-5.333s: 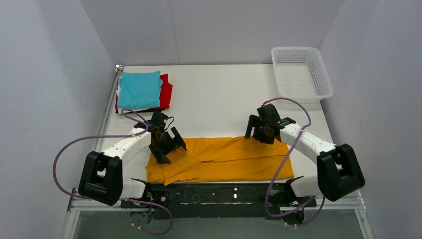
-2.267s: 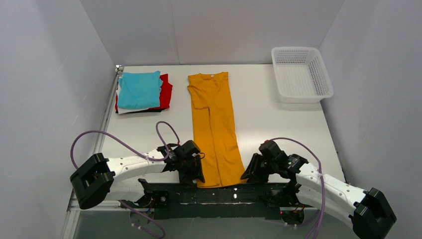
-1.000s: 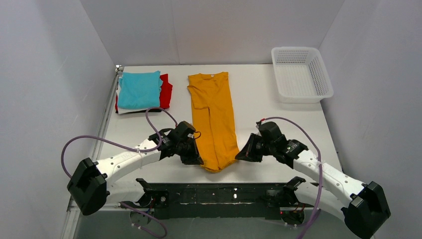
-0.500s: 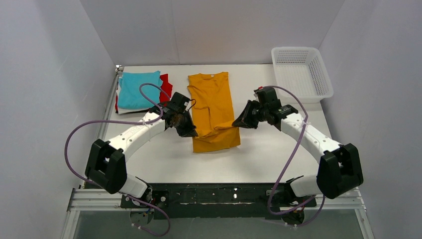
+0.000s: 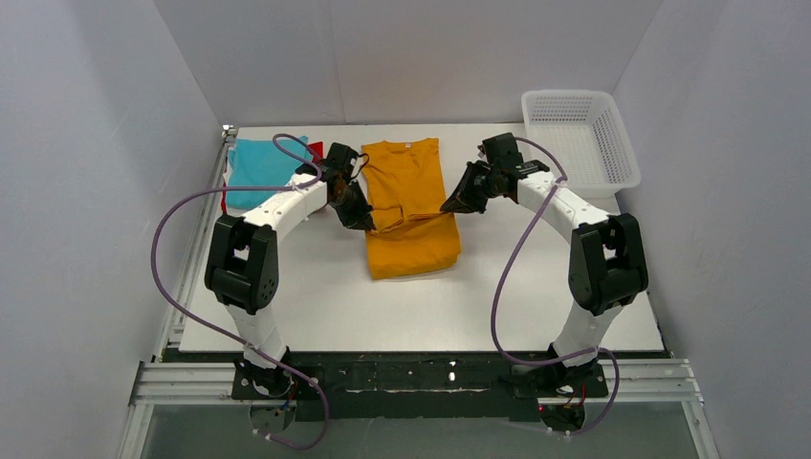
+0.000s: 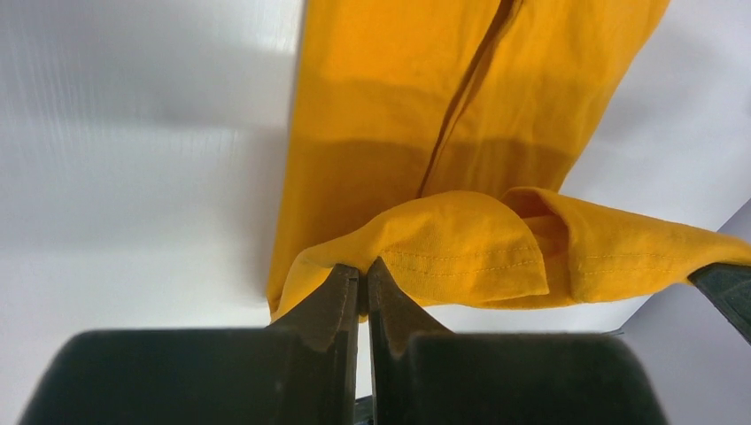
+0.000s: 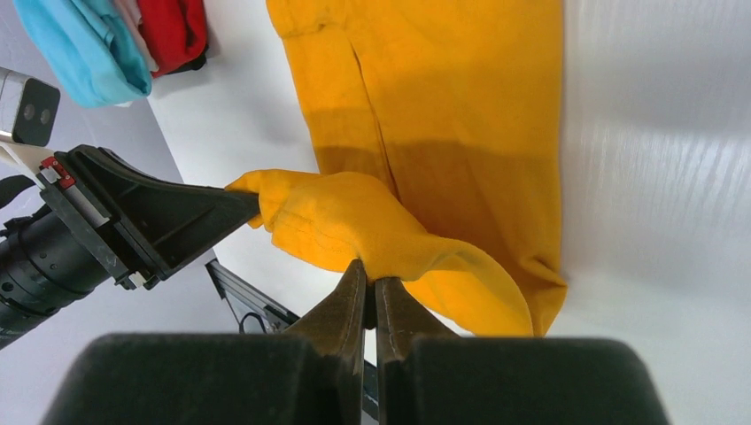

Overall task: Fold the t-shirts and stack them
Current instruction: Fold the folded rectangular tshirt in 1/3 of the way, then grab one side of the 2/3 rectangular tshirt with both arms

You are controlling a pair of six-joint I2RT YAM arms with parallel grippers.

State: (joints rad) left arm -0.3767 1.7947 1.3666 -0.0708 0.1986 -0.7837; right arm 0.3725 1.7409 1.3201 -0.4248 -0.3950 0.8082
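The mustard-orange t-shirt lies lengthwise in the middle of the table, its near hem lifted and carried back over its body. My left gripper is shut on the hem's left corner. My right gripper is shut on the right corner, the hem sagging between the two. Folded t-shirts are stacked at the far left: a turquoise one on top, red beneath it. In the right wrist view the turquoise shirt and the red shirt show at the upper left.
A white mesh basket stands at the far right corner. Grey walls close in the table on three sides. Purple cables loop off both arms. The black frame rail runs along the near edge.
Both grippers have carried the orange shirt's near hem away from the arm bases toward the collar, folding the lower half over the upper. Both arms now reach far back.
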